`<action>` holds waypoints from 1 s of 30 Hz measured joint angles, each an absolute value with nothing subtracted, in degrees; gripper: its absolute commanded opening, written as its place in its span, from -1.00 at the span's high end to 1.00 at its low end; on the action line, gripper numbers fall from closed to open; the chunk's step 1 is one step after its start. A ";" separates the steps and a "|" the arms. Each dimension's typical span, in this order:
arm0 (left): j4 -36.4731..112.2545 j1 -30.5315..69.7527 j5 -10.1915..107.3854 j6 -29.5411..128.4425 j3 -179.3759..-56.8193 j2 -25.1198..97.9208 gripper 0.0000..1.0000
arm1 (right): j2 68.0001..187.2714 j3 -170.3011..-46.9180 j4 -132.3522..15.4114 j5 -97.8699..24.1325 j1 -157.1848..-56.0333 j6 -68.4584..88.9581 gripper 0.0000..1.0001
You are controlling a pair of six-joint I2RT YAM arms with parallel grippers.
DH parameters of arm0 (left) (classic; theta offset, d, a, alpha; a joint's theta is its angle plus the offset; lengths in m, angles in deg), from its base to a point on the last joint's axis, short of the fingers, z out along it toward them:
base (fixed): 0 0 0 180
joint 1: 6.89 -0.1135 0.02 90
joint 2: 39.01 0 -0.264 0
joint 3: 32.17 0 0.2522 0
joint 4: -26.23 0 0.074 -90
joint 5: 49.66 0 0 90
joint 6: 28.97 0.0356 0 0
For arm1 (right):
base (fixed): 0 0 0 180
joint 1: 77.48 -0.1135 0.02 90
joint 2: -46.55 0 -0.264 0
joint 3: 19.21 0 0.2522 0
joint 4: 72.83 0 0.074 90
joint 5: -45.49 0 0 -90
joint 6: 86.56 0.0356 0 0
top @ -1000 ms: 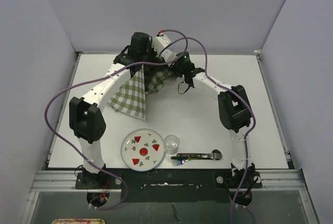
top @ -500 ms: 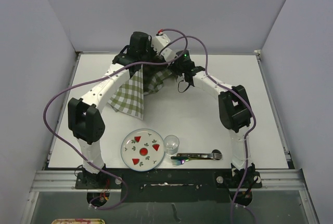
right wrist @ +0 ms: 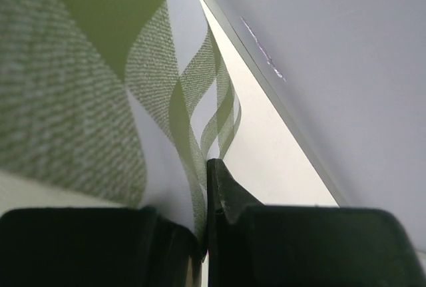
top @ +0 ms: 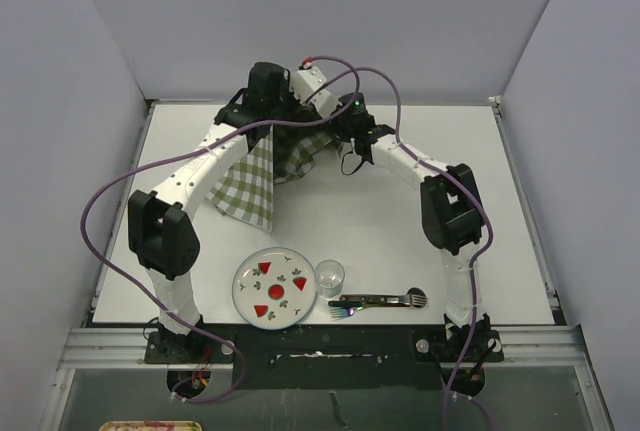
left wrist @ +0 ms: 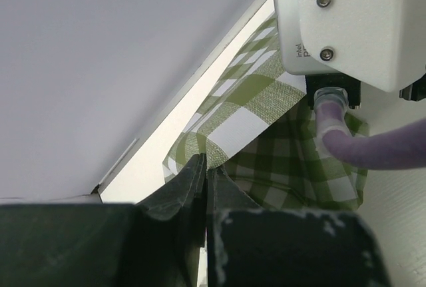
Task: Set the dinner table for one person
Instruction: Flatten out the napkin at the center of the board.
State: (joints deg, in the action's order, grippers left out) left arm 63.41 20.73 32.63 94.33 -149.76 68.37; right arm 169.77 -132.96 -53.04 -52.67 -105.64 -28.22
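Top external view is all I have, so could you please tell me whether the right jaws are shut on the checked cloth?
Observer: Yes; the right wrist view shows the right jaws shut on a fold of the checked cloth.
Operator: Thank you. Do the left jaws grip it too?
Observer: Yes; the left wrist view shows the left jaws shut on its edge, close beside the right arm's white camera housing.

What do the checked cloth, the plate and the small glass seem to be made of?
The checked cloth looks like matt woven fabric: threads show up close and it hangs in folds. The plate seems glazed ceramic, white with painted motifs, perhaps plastic. The small glass is transparent: glass or clear plastic.
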 measured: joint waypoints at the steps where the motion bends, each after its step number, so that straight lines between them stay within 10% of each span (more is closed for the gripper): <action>1: 63.52 20.75 32.63 94.24 -149.65 68.34 0.99 | 169.77 -132.96 -53.04 -52.94 -105.64 -28.57 1.00; 6: 63.98 21.23 32.54 93.04 -148.03 67.49 0.77 | 169.64 -132.94 -53.00 -54.23 -105.62 -30.28 1.00; 14: 70.04 24.71 34.66 91.77 -146.50 64.83 -0.16 | 165.66 -132.85 -53.15 -55.43 -104.40 -30.80 1.00; 30: 70.26 19.74 33.29 85.48 -139.22 54.12 -0.48 | 163.65 -134.82 -52.39 -54.99 -102.34 -30.72 1.00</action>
State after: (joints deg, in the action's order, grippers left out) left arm 70.26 19.74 33.29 85.48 -139.22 54.12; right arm 163.65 -134.82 -52.39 -54.99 -102.34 -30.72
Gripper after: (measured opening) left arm 0.702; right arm 0.028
